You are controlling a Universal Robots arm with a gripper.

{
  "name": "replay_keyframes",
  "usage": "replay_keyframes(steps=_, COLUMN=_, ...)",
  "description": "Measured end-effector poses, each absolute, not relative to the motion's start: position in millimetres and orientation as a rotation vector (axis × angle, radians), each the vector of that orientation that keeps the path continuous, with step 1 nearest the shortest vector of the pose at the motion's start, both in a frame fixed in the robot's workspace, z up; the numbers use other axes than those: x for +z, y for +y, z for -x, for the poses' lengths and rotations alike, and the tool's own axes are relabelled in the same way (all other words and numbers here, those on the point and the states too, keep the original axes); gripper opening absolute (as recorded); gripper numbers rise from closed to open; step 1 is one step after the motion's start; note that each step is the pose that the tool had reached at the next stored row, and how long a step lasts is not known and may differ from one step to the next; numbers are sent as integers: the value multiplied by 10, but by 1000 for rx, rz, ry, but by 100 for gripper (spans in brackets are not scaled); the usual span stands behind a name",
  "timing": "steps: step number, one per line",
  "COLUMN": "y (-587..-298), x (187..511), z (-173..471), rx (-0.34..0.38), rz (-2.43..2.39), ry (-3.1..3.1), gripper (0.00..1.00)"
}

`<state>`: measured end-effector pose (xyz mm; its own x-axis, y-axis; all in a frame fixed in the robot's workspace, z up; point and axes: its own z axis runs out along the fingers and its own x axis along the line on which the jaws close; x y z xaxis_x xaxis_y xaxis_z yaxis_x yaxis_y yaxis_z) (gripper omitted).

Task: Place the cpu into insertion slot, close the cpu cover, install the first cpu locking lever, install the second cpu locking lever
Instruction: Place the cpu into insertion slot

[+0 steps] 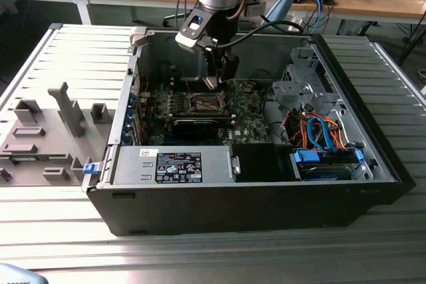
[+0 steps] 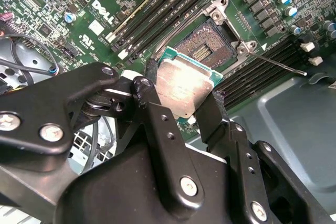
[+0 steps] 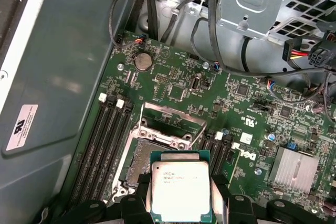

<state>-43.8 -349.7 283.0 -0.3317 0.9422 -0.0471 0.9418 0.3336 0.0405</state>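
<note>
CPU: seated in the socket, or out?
Out. The cpu is clamped between the gripper's fingers, clear of the insertion slot, whose contact grid lies bare.

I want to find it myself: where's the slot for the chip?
Look inside the open computer case at the green circuit board. Between rows of long black memory slots sits the insertion slot. It alone is a dark square with a silver rim, near the held cpu.
</note>
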Motion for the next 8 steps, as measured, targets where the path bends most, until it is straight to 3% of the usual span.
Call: replay_keyframes(steps=8, y=-3497, x=2824, z=438, rx=5, rz=-1793, ry=2502, gripper=54)
